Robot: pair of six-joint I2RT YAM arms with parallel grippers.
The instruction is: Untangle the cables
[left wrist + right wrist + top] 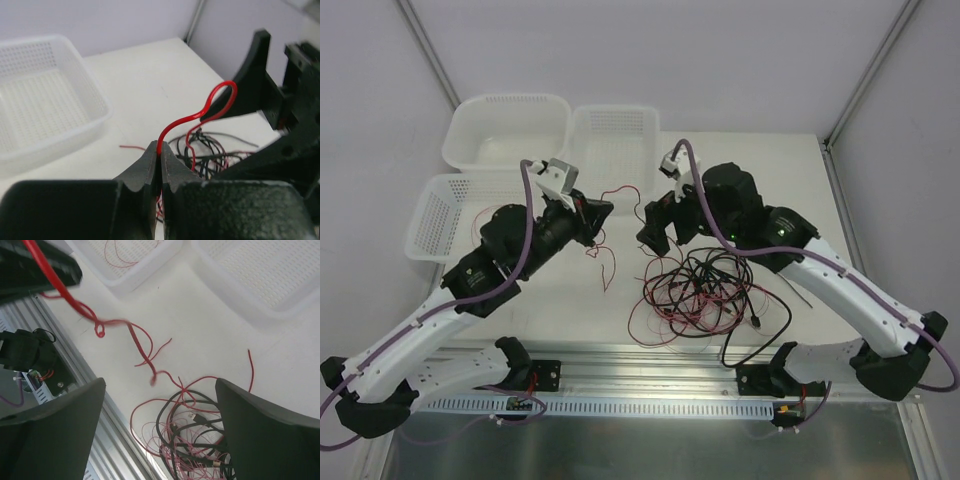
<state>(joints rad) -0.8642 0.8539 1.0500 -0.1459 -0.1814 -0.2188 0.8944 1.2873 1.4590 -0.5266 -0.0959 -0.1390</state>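
A tangle of thin red wires and thicker black cables (698, 290) lies on the white table at centre right; it also shows in the right wrist view (200, 440), with a small plug end among the loops. My left gripper (603, 215) is shut on one thicker red wire (200, 112), pinched at the jaw tips (160, 150); the wire arches toward the right arm and hangs down to the table (610, 268). My right gripper (655, 238) hovers over the tangle's far left edge, jaws wide open and empty (160, 405). The held red wire (75, 302) crosses that view.
Three white perforated baskets stand at the back left: one far left (510, 130), one in the middle (610, 145), one nearer (440, 215). The nearer basket (145, 267) holds thin red wire. A metal rail (650, 365) runs along the near table edge.
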